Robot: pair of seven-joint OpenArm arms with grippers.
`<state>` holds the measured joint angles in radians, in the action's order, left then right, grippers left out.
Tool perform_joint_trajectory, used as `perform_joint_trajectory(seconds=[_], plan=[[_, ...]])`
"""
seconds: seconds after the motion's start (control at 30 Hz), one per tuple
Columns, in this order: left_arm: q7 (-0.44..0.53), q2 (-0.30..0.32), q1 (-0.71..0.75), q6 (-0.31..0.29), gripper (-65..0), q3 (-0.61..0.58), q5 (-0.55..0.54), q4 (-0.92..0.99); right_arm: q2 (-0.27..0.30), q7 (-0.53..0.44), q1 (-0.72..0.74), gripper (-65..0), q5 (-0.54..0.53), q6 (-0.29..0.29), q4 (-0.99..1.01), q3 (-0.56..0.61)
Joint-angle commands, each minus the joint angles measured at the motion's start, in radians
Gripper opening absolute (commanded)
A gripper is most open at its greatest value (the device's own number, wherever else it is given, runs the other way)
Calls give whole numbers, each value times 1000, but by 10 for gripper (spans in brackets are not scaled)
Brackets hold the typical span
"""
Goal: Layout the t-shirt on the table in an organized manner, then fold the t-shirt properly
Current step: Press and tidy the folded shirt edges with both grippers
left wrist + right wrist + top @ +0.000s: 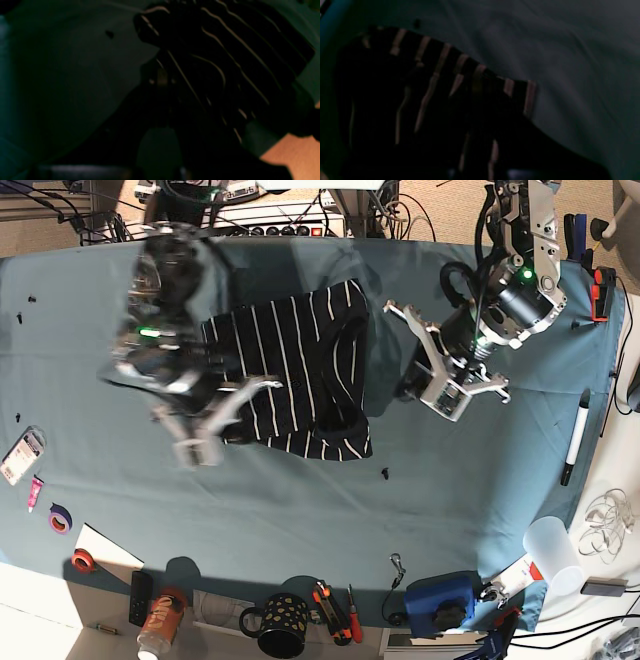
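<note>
The dark striped t-shirt [300, 365] lies partly folded at the middle back of the teal table [480, 480]. My right gripper [215, 425], blurred in the base view, is at the shirt's lower left edge. In the right wrist view, striped fabric [407, 100] fills the lower left over the table cloth [570, 62] and runs down to where the fingers are; the gripper is shut and empty above it. My left gripper [412, 385] hangs shut just right of the shirt, with a strip of table between them. The left wrist view is dark, with the t-shirt [237, 50] at the upper right and the table [62, 75] at the left.
A mug [282, 625], a can [160, 620], red-handled tools [335, 610] and a blue object [440, 600] line the near edge. Tape rolls [60, 518] lie at the left, and a marker [575, 435] and a clear cup [550, 545] at the right. A small black mark [385, 474] sits below the shirt.
</note>
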<state>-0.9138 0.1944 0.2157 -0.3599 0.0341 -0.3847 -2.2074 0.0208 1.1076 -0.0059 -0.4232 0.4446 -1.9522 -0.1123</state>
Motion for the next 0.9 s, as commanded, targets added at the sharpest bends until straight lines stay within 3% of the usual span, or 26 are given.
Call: perform_joint_trajectory(seconds=[0.0,0.1,0.3,0.53,0.7,0.87], plan=[[34,2,-8,0,-650,1,-10,-15,11,-16,5,-650,-63,22,-18,-25],[43,3,-11,-1,-650,-14,-9,-15,48,0,-50,-650,-154,57,-15,-81],[63,3,-65,-37,-650,-139,10,68,73,-10,-154,-650,-156,122,43,-92],[71,2,-190,-42,-650,-290,26,163,73,-22,-165,-650,-152,121,61,-92],[129,-1,-230,-46,-650,-304,25,166,73,-28,-166,-650,-131,120,63,-92],[130,-39,-277,-62,-650,-307,25,267,73,-123,-162,-650,-47,78,111,-92]])
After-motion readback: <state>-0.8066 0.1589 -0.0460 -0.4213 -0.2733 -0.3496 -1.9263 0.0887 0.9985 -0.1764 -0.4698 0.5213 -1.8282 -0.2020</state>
